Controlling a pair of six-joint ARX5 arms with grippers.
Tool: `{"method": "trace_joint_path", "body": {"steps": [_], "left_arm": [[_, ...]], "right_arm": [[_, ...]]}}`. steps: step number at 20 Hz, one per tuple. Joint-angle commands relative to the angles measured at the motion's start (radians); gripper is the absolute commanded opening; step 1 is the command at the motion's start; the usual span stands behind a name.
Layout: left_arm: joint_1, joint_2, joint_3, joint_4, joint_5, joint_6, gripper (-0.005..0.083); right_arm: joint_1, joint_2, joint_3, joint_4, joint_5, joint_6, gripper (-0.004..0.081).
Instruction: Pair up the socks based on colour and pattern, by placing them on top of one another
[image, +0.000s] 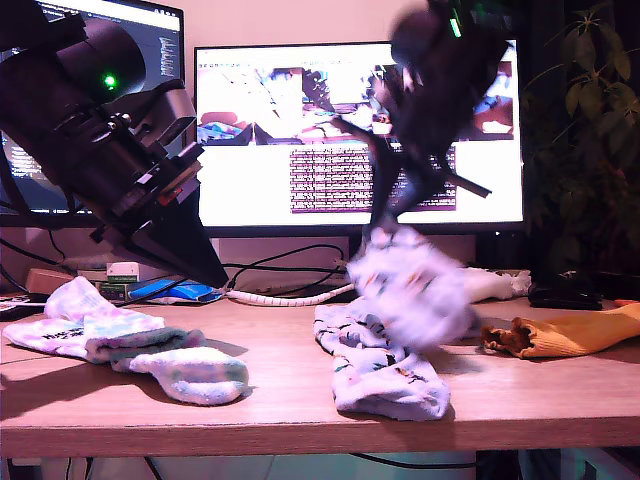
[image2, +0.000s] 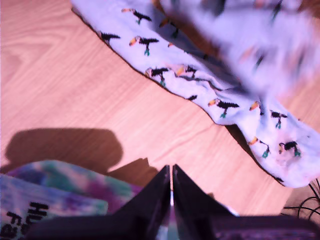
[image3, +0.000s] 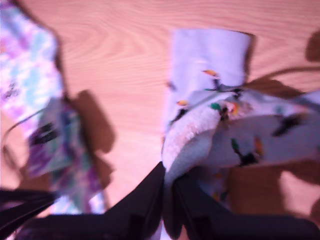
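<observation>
My second gripper is shut on a pale lavender sock with small dark prints, blurred and hanging in the air. Right under it, a matching lavender sock lies flat on the table's middle. My first gripper is shut on nothing, above the table. It hovers by two white socks with pink and teal blotches at the exterior view's left. A mustard-orange sock lies at the exterior view's right.
Two lit monitors stand along the back of the wooden table, with cables under them. A black object and a plant are at the exterior view's right. Small boxes sit behind the blotched socks.
</observation>
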Motion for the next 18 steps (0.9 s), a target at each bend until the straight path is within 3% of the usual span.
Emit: {"method": "trace_joint_path", "body": {"steps": [1,4,8,9,13,18], "left_arm": [[-0.008,0.011,-0.008,0.0,0.016,-0.004,-0.0011],[-0.032,0.011,-0.008,0.018,0.058,-0.028,0.0002],[-0.096,0.011,-0.008,0.159,0.105,-0.109,0.0309],[-0.108,0.011,-0.008,0.185,0.105,-0.113,0.0332],[-0.112,0.015,-0.008,0.256,0.161,-0.196,0.0347],[-0.085,0.033,-0.008,0.319,0.165,-0.244,0.0367]], "right_arm": [[0.011,0.005,0.022,-0.041,-0.002,-0.016,-0.0012],[0.024,0.005,0.053,-0.061,-0.003,-0.021,-0.0012],[0.044,0.005,0.065,-0.064,-0.022,-0.02,-0.0012],[0.048,0.005,0.073,-0.065,-0.045,-0.017,-0.0012],[0.055,0.005,0.138,-0.065,-0.115,-0.01,-0.0012],[0.055,0.005,0.217,-0.071,-0.158,-0.008,-0.0012]]}}
